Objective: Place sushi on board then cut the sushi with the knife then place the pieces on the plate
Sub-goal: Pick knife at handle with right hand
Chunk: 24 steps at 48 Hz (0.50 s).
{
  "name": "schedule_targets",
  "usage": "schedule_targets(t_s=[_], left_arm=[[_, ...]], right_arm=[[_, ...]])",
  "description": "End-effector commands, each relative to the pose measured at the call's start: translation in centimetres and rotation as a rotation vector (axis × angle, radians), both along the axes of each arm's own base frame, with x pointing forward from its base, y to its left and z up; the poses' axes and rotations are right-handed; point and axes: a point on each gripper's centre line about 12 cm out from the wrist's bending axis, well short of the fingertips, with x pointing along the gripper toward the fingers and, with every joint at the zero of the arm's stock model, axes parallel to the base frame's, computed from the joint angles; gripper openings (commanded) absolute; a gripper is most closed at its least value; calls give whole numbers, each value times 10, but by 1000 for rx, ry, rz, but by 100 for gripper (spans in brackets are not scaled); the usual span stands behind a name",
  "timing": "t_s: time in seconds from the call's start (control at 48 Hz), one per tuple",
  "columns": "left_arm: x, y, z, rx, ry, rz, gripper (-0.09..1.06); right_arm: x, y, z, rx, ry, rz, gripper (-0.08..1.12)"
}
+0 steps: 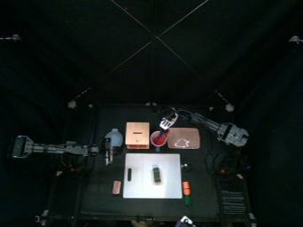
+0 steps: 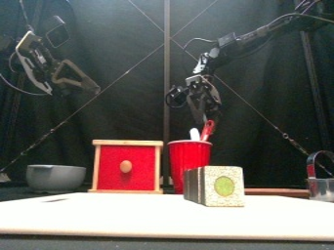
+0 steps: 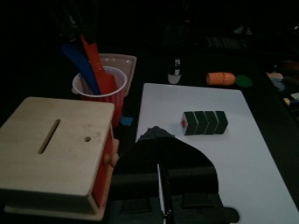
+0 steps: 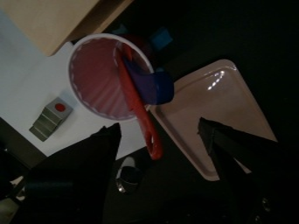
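Operator: Right claw [image 2: 196, 103]: position and jaw state?

Inspector: It hangs directly above the red cup [image 2: 189, 164], behind the white board [image 1: 172, 177]. The jaws stand apart. In the right wrist view, the upper end of the red knife [image 4: 140, 109] lies between the 2 jaws; contact cannot be determined. The blue knife [image 4: 152, 85] stands in the same cup.

Operator: Left claw?

Inspector: The left claw [image 3: 160, 140] hangs over the table's left side, near the wooden box [image 1: 138, 135]. Its jaws are together.

Operator: Sushi roll: location and orientation?

Inspector: The sushi roll [image 2: 216, 186] lies on the white board, near its middle, well apart from both claws. The long axis runs front to back across the table. 1 end face points toward the table's front edge.

Operator: Appearance?

Inspector: Dark green blocks are pressed together in 1 row, with seams visible between them in the left wrist view. The front end face is pale and speckled, with a round green centre.

Operator: Plate?

Inspector: The pink tray [image 1: 186, 137] lies flat just beside the red cup, on its right, behind the board.
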Motion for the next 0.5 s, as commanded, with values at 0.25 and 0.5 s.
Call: schedule_targets(t_s=[0.25,0.5], left_arm=[[1,3,2,0,-9,13,-2],[0,3,0,-2,-3,14,-2]], right_arm=[[11,14,4,13,-9,40,99],[15,18,-5,31,6,52,99]])
